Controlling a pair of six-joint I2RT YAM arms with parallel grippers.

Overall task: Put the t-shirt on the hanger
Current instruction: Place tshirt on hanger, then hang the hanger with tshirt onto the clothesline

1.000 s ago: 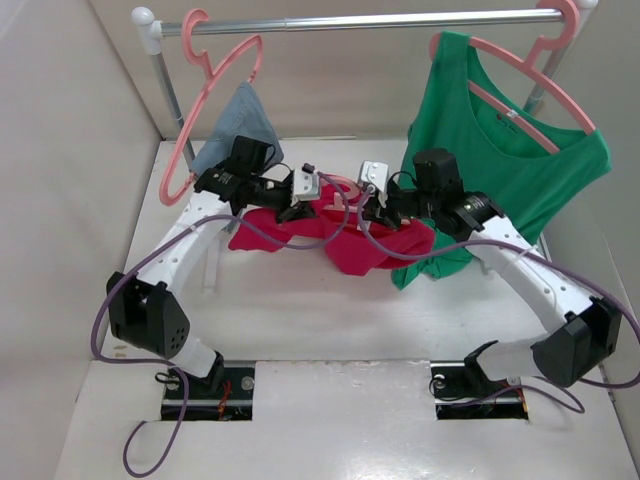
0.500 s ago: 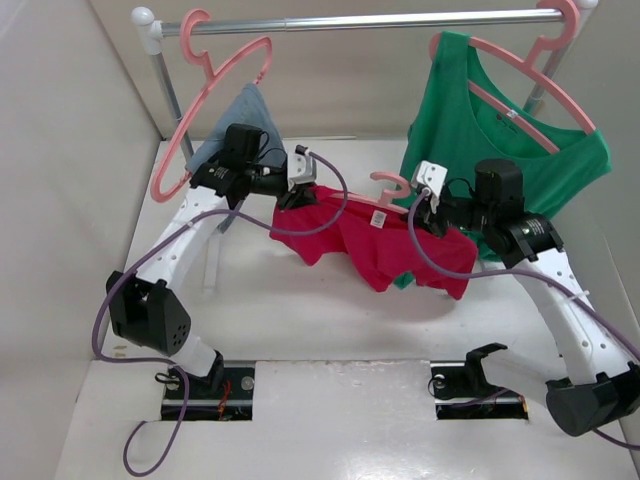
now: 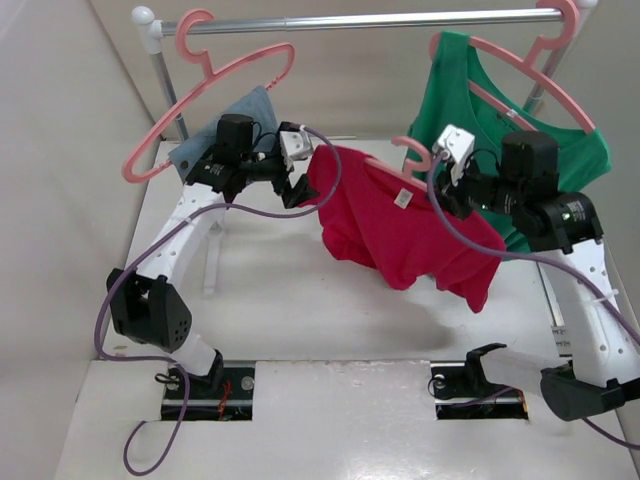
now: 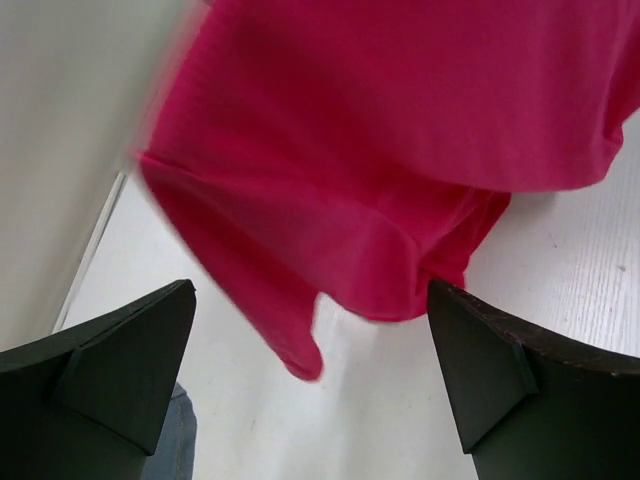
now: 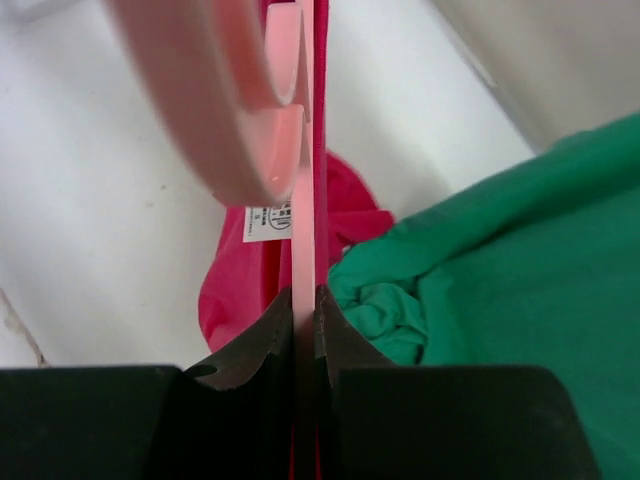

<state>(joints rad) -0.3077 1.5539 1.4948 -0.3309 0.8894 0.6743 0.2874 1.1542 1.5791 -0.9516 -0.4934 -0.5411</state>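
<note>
**Two white arms, black joints**

Left arm (image 3: pixel 185 235) and right arm (image 3: pixel 590 290) show white links between chunky black joint housings (image 3: pixel 150 315). Purple cables (image 3: pixel 97 335) loop along each. White camera blocks (image 3: pixel 457 141) cap the wrists. The left gripper (image 4: pixel 310 290) has matte black wedge fingers (image 4: pixel 120 375). Black base plates (image 3: pixel 205 392) below.

Neck label (image 5: pixel 268 222) on t-shirt (image 5: pixel 230 292): tiny print, poss. a logo, not legible.
</note>
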